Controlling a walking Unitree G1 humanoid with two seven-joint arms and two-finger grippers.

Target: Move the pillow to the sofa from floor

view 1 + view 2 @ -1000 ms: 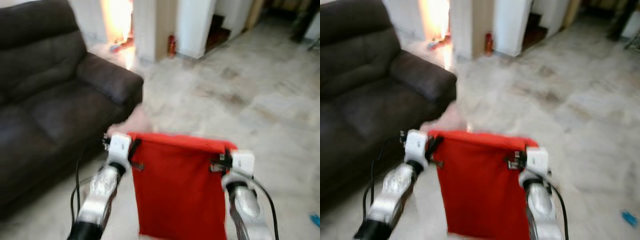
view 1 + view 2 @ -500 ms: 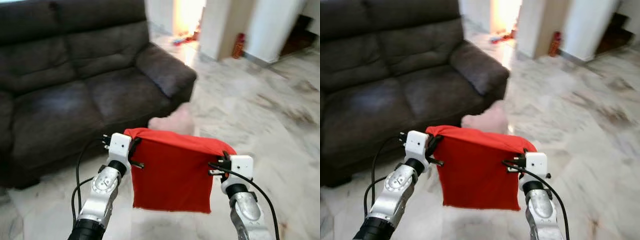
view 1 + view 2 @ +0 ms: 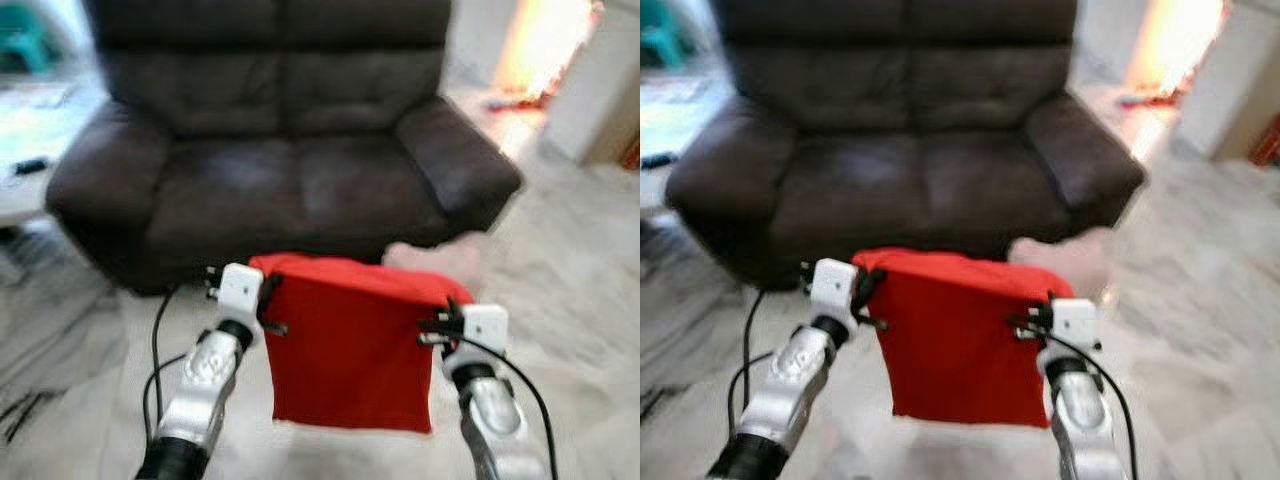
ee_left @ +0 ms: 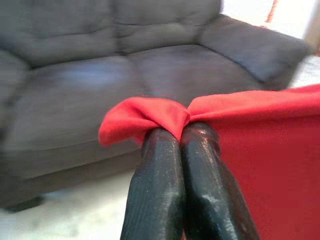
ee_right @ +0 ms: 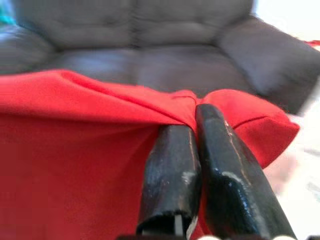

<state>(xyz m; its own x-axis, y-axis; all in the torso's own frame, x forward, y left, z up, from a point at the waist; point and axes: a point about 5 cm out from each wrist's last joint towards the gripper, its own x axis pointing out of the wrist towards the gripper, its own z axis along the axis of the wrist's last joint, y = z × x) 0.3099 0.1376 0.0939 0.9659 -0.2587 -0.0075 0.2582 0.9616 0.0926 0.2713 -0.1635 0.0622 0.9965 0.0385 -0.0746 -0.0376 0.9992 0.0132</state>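
My left gripper (image 4: 182,131) and right gripper (image 5: 192,112) pinch the red pillow's (image 3: 350,350) top corners; the sofa (image 3: 290,180) lies straight ahead.

The sofa (image 3: 290,170) stands straight ahead, and its wide seat is bare between the two armrests, so there is room to pass over the front edge. The red pillow (image 3: 352,345) hangs before the sofa and hides the floor under it. A pale pink thing (image 3: 440,265) lies on the floor near the sofa's right front corner.
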